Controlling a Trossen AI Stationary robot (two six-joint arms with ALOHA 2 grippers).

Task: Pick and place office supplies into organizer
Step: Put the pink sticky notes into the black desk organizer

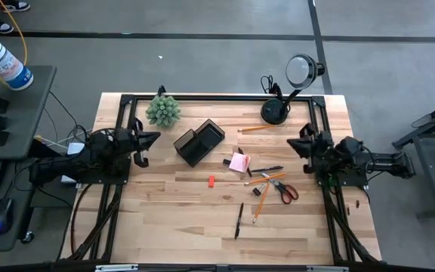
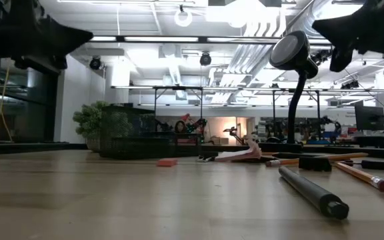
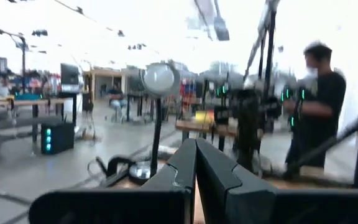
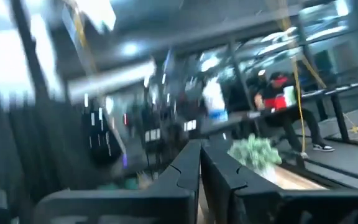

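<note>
The black organizer (image 1: 198, 142) stands on the table's far middle. To its right lie the office supplies: a pink sticky-note pad (image 1: 239, 162), a red-orange block (image 1: 211, 180), red-handled scissors (image 1: 282, 187), orange pencils (image 1: 261, 202), and a black pen (image 1: 239, 221) nearer the front edge. One more pencil (image 1: 259, 128) lies by the lamp. My left gripper (image 1: 151, 138) is shut at the table's left edge, pointing at the organizer and holding nothing. My right gripper (image 1: 297, 142) is shut at the right edge, above the table and clear of the supplies. Both wrist views show shut fingers (image 3: 196, 155) (image 4: 199, 155).
A green spiky plant (image 1: 163, 110) stands at the far left. A black round-headed lamp (image 1: 276, 111) stands at the far right. A black frame (image 1: 217, 97) runs along the table's far edge. A person (image 3: 316, 106) stands beyond the table in the left wrist view.
</note>
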